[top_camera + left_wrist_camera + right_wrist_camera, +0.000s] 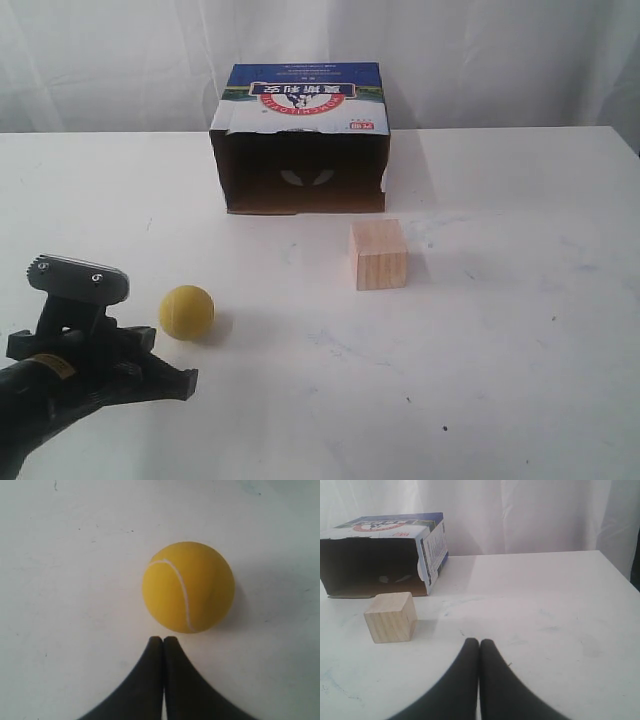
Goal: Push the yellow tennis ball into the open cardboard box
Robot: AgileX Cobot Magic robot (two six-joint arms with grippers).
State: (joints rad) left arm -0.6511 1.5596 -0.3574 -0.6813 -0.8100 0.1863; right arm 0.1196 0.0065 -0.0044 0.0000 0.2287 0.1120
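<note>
At the far end of the white counter (520,380), the open cardboard box (300,150) lies on its side, its dark mouth facing the near edge and its blue printed panel on top. In front of the box, near its right corner in the exterior view, sits the pale wooden cube (379,254), apart from the mouth. The yellow tennis ball (187,312) rests well in front of the box, out past its left corner, so it is not yet inside. The left gripper (163,640) sits just behind the ball, on the side away from the box, its jaws pressed together into one narrow wedge holding nothing; a thin gap seems to separate tip and ball. The right gripper (479,642) is likewise closed up and empty, facing the box across the cube. For a clean push, I judge the wedge should meet the ball dead centre, on the line to the mouth of the box, and travel slowly, since an off-centre touch could send the ball rolling past the box's left wall
</note>
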